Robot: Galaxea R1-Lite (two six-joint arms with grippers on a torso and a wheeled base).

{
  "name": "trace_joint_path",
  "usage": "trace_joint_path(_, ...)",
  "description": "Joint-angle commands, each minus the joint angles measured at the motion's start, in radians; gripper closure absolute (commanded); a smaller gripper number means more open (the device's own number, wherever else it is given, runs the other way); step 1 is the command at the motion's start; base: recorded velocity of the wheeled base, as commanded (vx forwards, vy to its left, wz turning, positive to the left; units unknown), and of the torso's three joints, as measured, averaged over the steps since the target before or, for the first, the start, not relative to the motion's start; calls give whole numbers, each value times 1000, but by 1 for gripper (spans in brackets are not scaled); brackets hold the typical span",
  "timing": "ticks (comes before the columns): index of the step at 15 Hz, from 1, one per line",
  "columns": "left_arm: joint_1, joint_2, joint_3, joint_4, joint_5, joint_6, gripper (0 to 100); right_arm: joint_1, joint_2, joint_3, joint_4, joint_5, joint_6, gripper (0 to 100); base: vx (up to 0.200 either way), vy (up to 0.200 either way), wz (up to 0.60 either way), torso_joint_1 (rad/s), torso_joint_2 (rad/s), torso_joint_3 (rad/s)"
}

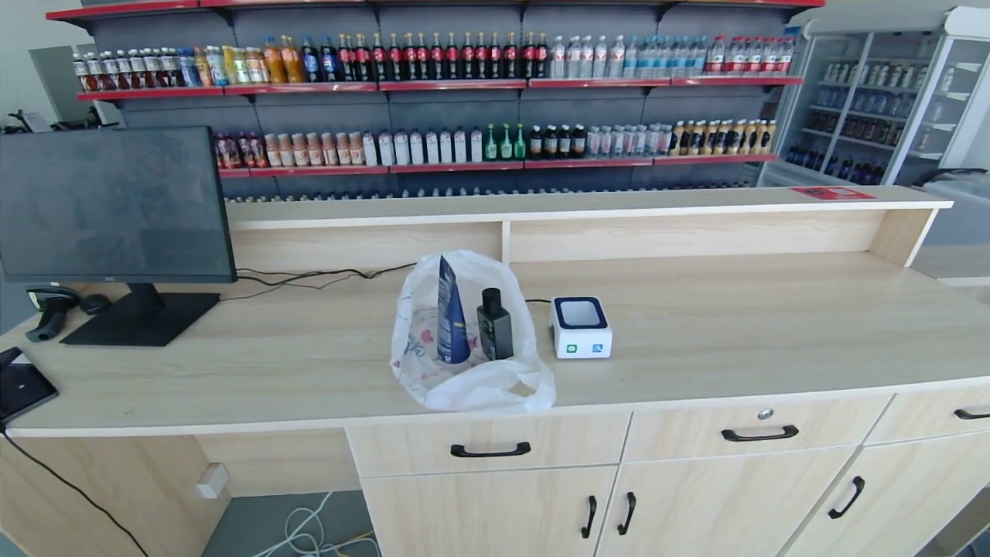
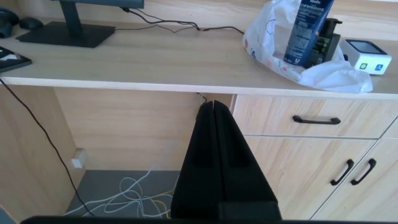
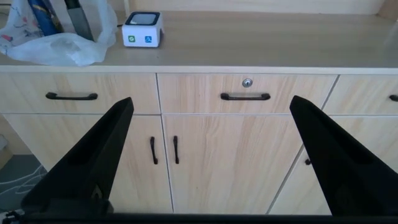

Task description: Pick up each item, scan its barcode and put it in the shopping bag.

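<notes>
Upright inside bag (image 1: 472,387) on surface (image 1: 735,325): tube (image 1: 451,317) and bottle (image 1: 495,325), propped by slack plastic, apparently scanned and packed. Scanner (image 1: 581,328) just beside bag, window up. Left hand (image 2: 213,109) pressed together, right hand (image 3: 211,102) spread wide, both low before drawers (image 1: 541,437), probably idle, with task seemingly finished.

At frame centre you had a white shopping bag (image 1: 479,391) with red and blue prints, a blue tube (image 1: 450,321), a dark bottle (image 1: 496,329), a white scanner (image 1: 582,333) with green and blue squares, and a pale woodgrain worktop (image 1: 735,325).
</notes>
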State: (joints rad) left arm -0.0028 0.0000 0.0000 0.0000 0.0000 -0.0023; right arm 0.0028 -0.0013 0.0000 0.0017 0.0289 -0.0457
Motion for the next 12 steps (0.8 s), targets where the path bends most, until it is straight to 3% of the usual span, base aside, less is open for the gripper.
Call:
trace_joint_path(1,0,0,0,0,0,-1,100,0,1,0,0,0,0,0,0,-200,0,7,2,2)
trace_joint_path(10,0,0,0,0,0,-1,100,0,1,0,0,0,-5,0,0,-200,0,2,3,-1)
trace_joint_path(12,0,0,0,0,0,-1,100,0,1,0,0,0,-2,0,0,-200,600,5,0,2)
